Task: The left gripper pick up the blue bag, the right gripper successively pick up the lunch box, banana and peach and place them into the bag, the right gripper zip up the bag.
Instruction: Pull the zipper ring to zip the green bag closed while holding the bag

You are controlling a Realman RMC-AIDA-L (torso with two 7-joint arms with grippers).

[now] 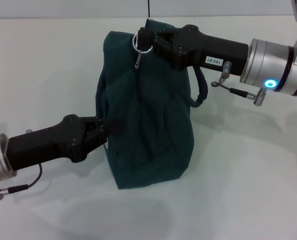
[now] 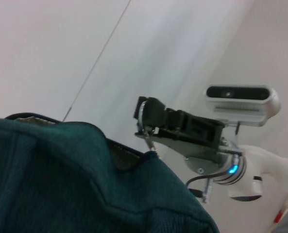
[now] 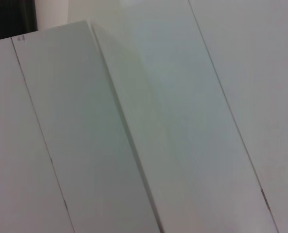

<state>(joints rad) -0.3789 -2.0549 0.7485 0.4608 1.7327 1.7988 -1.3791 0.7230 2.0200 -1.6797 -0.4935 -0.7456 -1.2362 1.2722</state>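
Observation:
The blue bag (image 1: 153, 130) stands upright on the white table, dark teal fabric with its top drawn together. My left gripper (image 1: 104, 131) comes in from the left and is shut on the bag's side fabric at mid height. My right gripper (image 1: 140, 41) reaches in from the right to the bag's top and is shut on the silver zipper pull ring (image 1: 142, 47). The left wrist view shows the bag (image 2: 61, 179) up close, with the right gripper (image 2: 146, 114) pinching the ring (image 2: 143, 116) at the top edge. The lunch box, banana and peach are out of view.
A dark carry strap (image 1: 202, 92) hangs off the bag's right side under the right arm. The white table (image 1: 238, 190) surrounds the bag. The right wrist view holds only pale wall panels (image 3: 134, 121). The robot's right wrist camera (image 2: 241, 99) shows on the right arm.

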